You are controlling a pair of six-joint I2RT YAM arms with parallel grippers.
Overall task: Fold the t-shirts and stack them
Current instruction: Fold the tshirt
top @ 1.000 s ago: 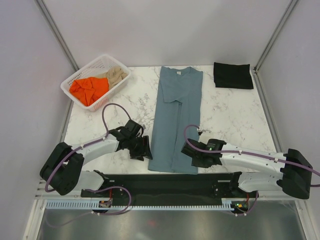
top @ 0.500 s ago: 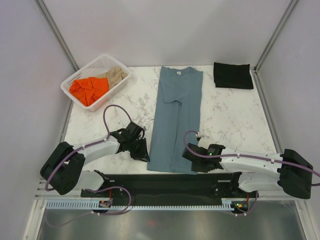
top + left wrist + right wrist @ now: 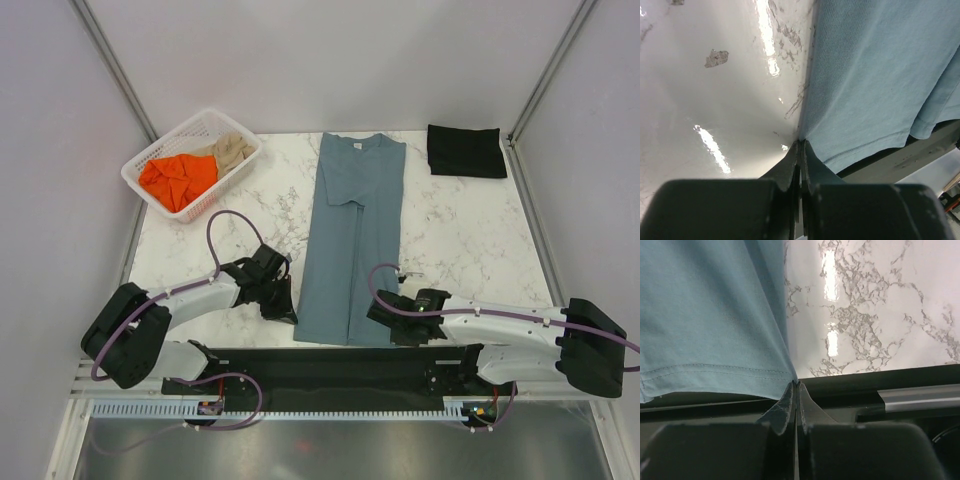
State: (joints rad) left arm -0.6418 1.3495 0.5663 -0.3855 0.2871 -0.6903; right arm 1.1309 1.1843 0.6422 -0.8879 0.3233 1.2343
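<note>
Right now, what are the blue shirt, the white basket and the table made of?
Blue-grey t-shirt: soft matte knit cloth, going by its fine ribbing and stitched hem. Basket: looks like white plastic, a stiff moulded lattice. Table: glossy, marble-patterned with grey veins and glare; real stone or a laminate, I cannot tell.

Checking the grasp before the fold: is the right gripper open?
No, the right gripper is shut, its fingertips pinched together on the corner of the blue-grey t-shirt.

Blue-grey t-shirt (image 3: 352,240), black t-shirt (image 3: 466,151), orange t-shirt (image 3: 178,180), grey-veined white table (image 3: 460,230)
</note>
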